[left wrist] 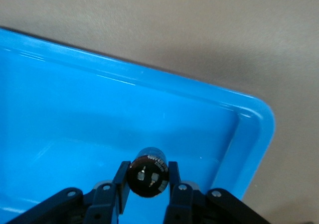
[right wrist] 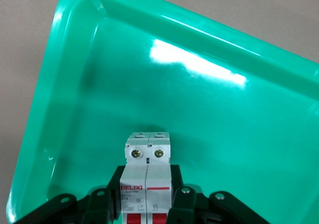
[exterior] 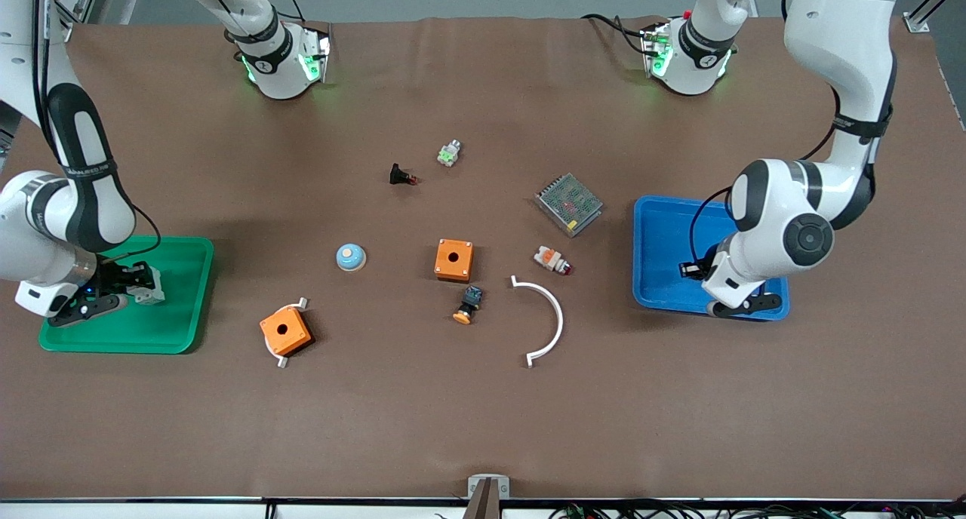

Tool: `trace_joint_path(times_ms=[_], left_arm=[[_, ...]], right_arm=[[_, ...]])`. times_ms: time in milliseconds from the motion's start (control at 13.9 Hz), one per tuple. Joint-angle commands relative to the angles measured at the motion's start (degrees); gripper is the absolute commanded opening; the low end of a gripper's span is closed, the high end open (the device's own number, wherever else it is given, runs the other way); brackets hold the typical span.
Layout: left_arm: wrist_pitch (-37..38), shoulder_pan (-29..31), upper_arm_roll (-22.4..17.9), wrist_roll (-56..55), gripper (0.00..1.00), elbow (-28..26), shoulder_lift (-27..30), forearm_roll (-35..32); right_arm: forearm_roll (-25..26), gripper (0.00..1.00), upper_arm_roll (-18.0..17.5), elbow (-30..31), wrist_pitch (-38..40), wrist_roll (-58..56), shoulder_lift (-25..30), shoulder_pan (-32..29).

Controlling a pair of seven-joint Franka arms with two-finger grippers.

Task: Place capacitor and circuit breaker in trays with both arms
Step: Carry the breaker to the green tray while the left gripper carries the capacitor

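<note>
white arc (exterior: pixel 545 319) lies nearest; left pincer (left wrist: pixel 147 184) clamps capacitor (left wrist: pixel 147 173), right pincer (right wrist: pixel 147 194) circuit breaker (right wrist: pixel 147 181).

Circuit breaker (right wrist: pixel 147 184) base cut off by frame edge.

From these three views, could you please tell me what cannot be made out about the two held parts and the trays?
- Tiny black cylindrical capacitor: front view, hidden by the left arm; left gripper.
- Its underside, held clear of the blue plastic tray: no view shows it.
- White rectangular circuit breaker: right wrist view, lower end cut off by the picture's edge; right gripper.
- Green plastic tray: front view, one corner covered by the right arm.
</note>
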State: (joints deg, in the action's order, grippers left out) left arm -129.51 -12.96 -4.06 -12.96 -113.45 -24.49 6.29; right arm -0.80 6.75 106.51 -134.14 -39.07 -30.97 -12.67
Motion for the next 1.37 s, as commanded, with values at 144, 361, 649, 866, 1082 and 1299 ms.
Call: trace_joint_path(times_ms=[144,361,649,866,1082,1299], left_arm=[[-4.6,-0.5,0.3,1.6,0.13,-4.2,0.7,0.2],[-5.0,-0.6,0.3,2.0,0.39,-4.2,0.1,0.2],[-4.6,-0.2,0.3,1.5,0.66,-3.5,1.5,0.3],[-4.3,-0.8,0.3,0.2,1.00,-1.1,4.2,0.3],[-2.9,-0.7,0.2,0.7,1.00,2.0,8.3,0.2],[8.8,-0.1,-0.5,0.7,1.00,10.7,10.4,-1.4]], right_arm=[[0.5,1.00,-0.8,-3.1,1.0,-0.7,-2.1,-0.6],[0.5,1.00,-0.9,-3.8,3.6,-0.5,-0.7,0.0],[-2.4,1.00,-0.9,-11.7,17.6,0.2,3.1,0.3],[-2.4,1.00,-0.9,-18.4,28.4,2.9,5.5,0.7],[-2.5,1.00,-1.0,-18.8,32.9,6.8,10.1,1.2],[-2.7,1.00,-1.0,-18.8,38.3,17.5,14.7,5.6]])
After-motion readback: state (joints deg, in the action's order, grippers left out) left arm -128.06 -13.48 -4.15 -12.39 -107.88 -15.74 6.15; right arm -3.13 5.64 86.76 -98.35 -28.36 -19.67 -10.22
